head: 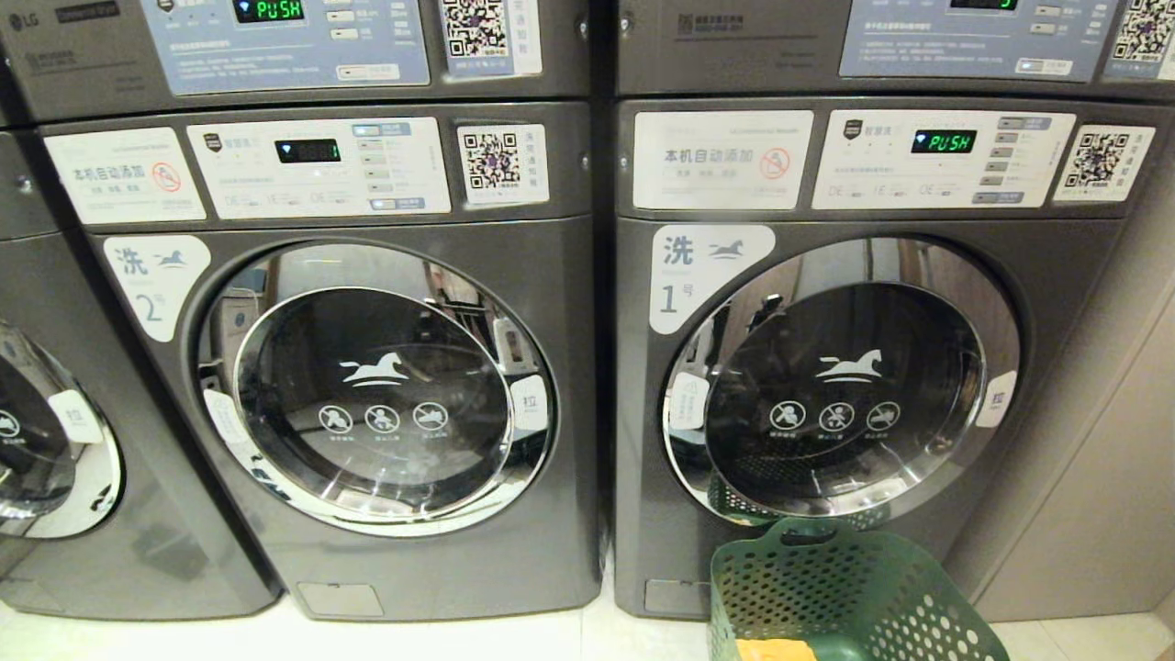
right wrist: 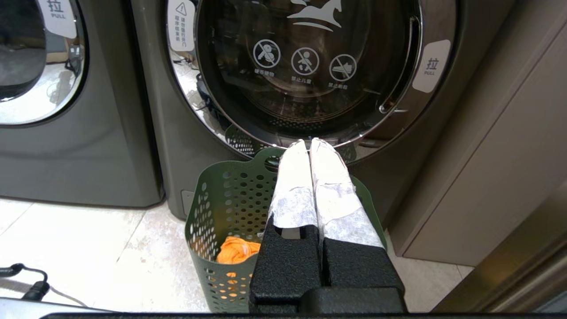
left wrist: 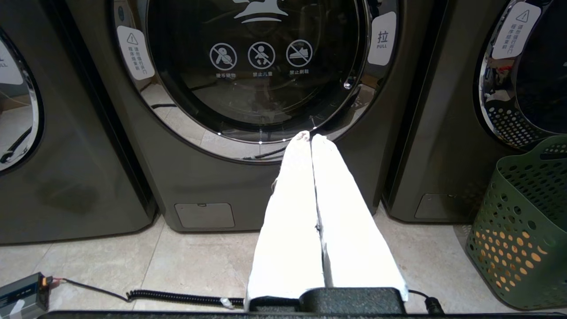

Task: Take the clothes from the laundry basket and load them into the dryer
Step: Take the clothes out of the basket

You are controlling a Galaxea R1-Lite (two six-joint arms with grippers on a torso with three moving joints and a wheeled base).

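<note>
A green perforated laundry basket (head: pixel 854 597) (right wrist: pixel 226 208) (left wrist: pixel 522 230) stands on the floor against the right-hand machine, marked 1 (head: pixel 826 386) (right wrist: pixel 310 66), whose round door is closed. Orange clothes (right wrist: pixel 237 250) (head: pixel 776 650) lie in the basket's bottom. My right gripper (right wrist: pixel 309 142) hangs above the basket, pointing at the door's lower rim, fingers shut with nothing between them. My left gripper (left wrist: pixel 311 135) is shut and empty too, aimed at the lower rim of the machine marked 2 (left wrist: pixel 257 66) (head: pixel 376 386). Neither arm shows in the head view.
A third machine (head: pixel 46 441) stands at the far left. A beige wall panel (head: pixel 1102 477) runs close to the right of machine 1 and the basket. A coiled black cable (left wrist: pixel 177 297) and a small box (left wrist: pixel 22 294) lie on the tiled floor (left wrist: pixel 199 261).
</note>
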